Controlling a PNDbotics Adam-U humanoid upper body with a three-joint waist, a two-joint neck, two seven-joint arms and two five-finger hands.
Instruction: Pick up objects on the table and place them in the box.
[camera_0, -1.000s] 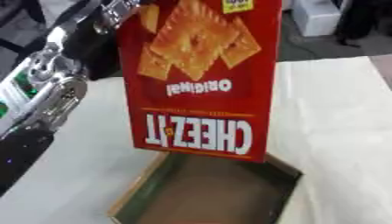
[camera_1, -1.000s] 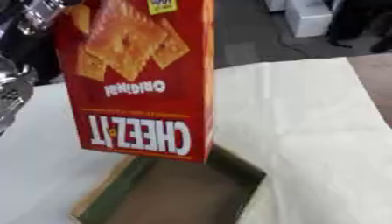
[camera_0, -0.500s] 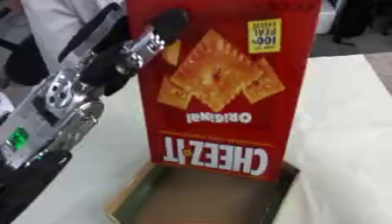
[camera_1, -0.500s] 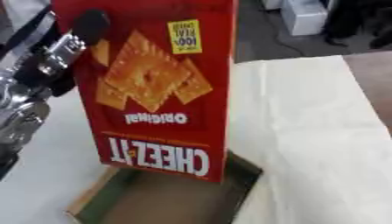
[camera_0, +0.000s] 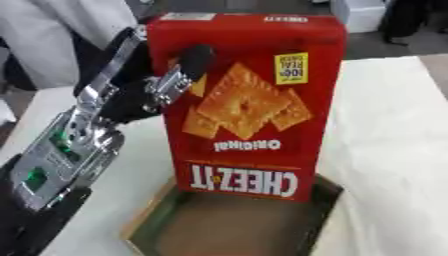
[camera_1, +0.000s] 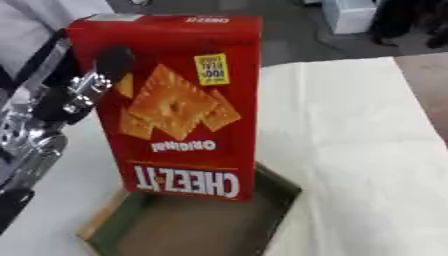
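Observation:
A red Cheez-It cracker box (camera_0: 249, 105) stands upside down, its lower end at the far side of an open cardboard box (camera_0: 227, 227) with green-edged walls. My left hand (camera_0: 140, 95) comes in from the left and is shut on the cracker box: a black-tipped thumb (camera_0: 194, 57) lies across its front face and the fingers wrap behind its left edge. The cracker box is nearly upright. The right hand shows in no view.
A cream cloth (camera_1: 350, 130) covers the table and runs out to the right of the cardboard box. Beyond the table's far edge are a dark floor and a white object (camera_1: 348, 14). White fabric (camera_0: 44, 35) shows at the upper left.
The cracker box has come down and toward the cardboard box, so its top edge now shows. My left hand moved down with it, thumb now across the front.

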